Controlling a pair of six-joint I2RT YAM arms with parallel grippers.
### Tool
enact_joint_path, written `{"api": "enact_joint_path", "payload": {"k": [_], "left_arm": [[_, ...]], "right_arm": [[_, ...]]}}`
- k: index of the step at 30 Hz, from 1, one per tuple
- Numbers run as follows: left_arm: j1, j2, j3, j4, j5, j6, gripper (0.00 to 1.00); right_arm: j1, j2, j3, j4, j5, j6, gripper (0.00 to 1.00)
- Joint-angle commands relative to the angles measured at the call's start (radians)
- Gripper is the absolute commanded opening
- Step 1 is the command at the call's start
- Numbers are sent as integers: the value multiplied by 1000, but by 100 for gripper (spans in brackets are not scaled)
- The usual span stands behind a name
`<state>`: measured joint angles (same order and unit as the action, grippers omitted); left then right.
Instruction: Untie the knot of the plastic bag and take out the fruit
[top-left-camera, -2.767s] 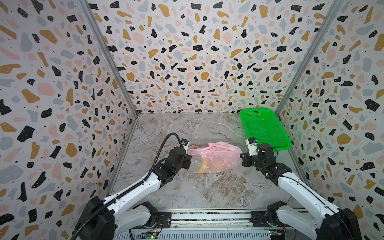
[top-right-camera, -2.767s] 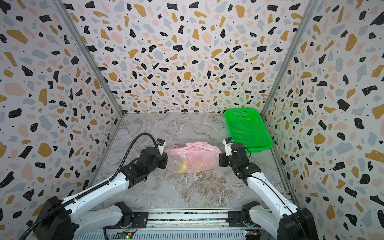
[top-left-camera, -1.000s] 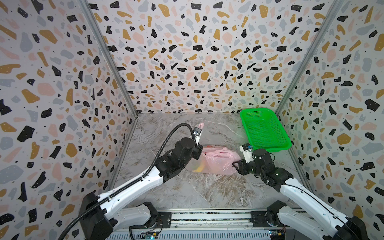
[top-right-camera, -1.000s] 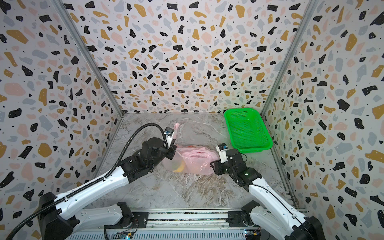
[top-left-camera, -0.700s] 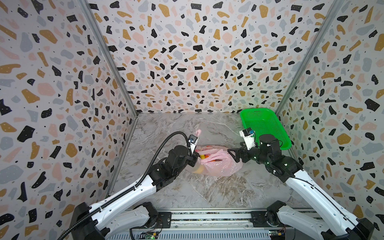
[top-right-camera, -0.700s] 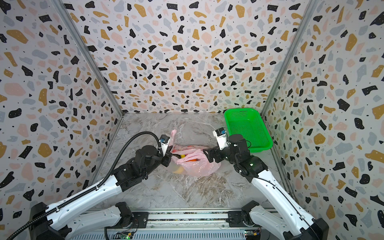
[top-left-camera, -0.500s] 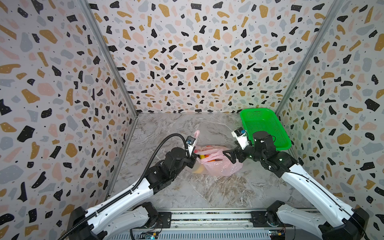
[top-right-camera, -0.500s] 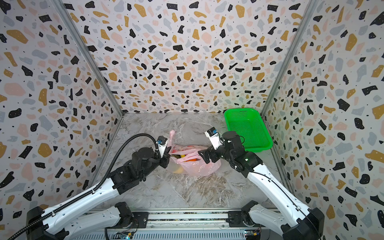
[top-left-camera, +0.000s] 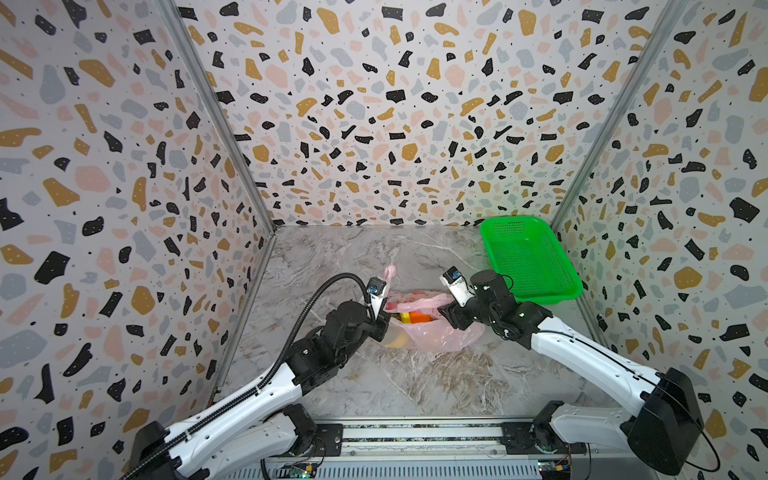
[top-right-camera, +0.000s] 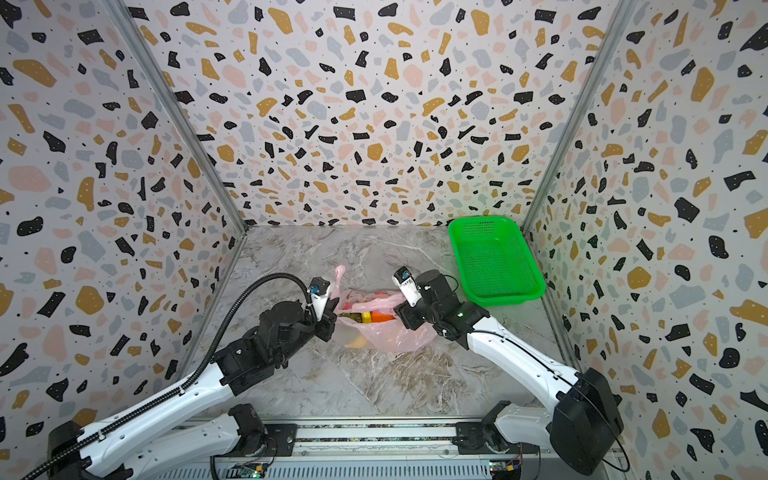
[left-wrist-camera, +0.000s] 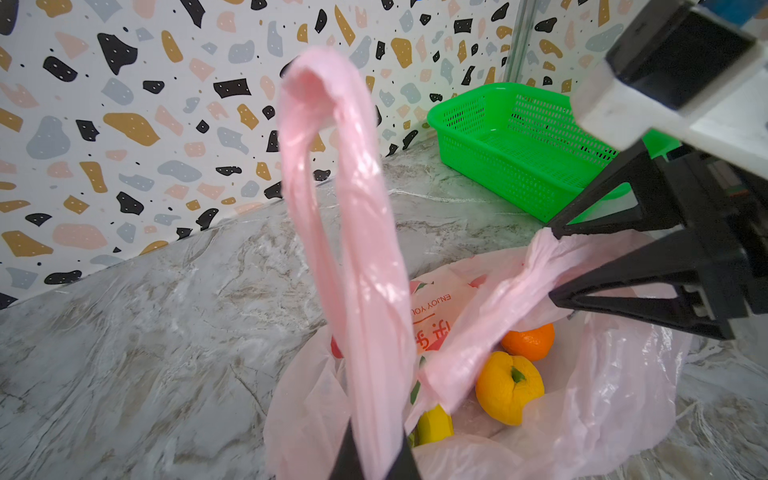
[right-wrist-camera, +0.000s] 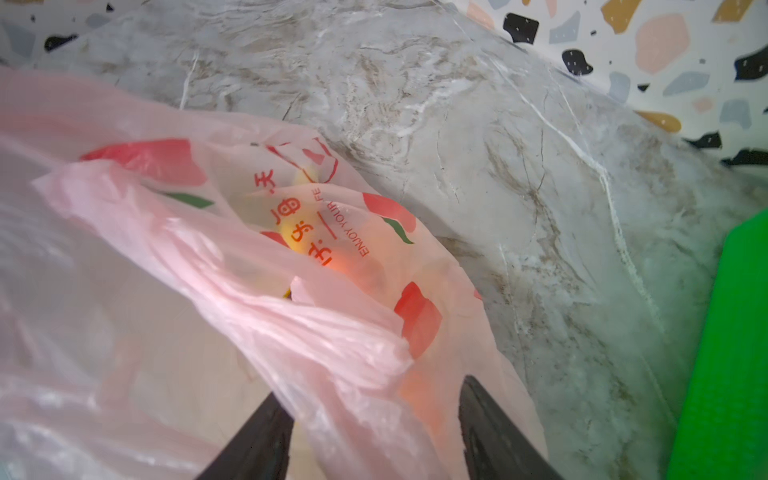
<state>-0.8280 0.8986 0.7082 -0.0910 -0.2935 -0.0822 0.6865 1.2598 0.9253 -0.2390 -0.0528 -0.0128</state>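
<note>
Nearer than the green basket (top-left-camera: 528, 257) and off its left side, the left gripper (left-wrist-camera: 374, 451) is clamping fully closed on one handle loop (left-wrist-camera: 332, 166) of the plastic bag (top-left-camera: 432, 336), holding it upright. Closer to the green basket, the right gripper (left-wrist-camera: 552, 264) is straddling the other strap (left-wrist-camera: 498, 299) with jaws partly apart; whether it is pinching, I cannot tell. The fruit (left-wrist-camera: 509, 388) is lying inside the open bag, just short of the green basket.

Bag (left-wrist-camera: 602, 395): thin pink plastic film, translucent, crinkled, glossy in places, red print.
Basket (top-left-camera: 515, 220): rigid bright green plastic, perforated, slight sheen.
Table (top-left-camera: 374, 257): grey marble-look top, smooth, low gloss.
Walls (top-left-camera: 374, 104): terrazzo-print panels, matt.
Oranges (left-wrist-camera: 528, 343): smooth, shiny skin.
Corner post (top-left-camera: 250, 187): dull metal.
</note>
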Motion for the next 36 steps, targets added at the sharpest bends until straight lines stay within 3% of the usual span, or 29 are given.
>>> {"api": "enact_joint_path", "payload": {"k": [1,4,5,14,21,29,34,36], "left_arm": [[-6,-8,-9,53,-25,8,0],[-6,7,-10,84,-81,36,0],[-5,16,-10,98,-100,47,0],[31,189,84,264,-109,154,0],[49,292,180,324,-74,255,0],[47,216,135,305,13,204,0],[33,131,23,238,21,84,0],[30,82,-27,223,22,31,11]], "right_arm": [[-2,30,14,100,56,13,36],[-23,53,23,131,79,34,2],[-37,54,24,143,78,46,0],[-208,27,33,224,93,115,0],[-281,-140,-37,177,103,181,0],[-271,-348,-217,28,-81,348,0],[-173,-462,-353,-18,-82,434,0],[-131,-485,-398,-28,-83,462,0]]}}
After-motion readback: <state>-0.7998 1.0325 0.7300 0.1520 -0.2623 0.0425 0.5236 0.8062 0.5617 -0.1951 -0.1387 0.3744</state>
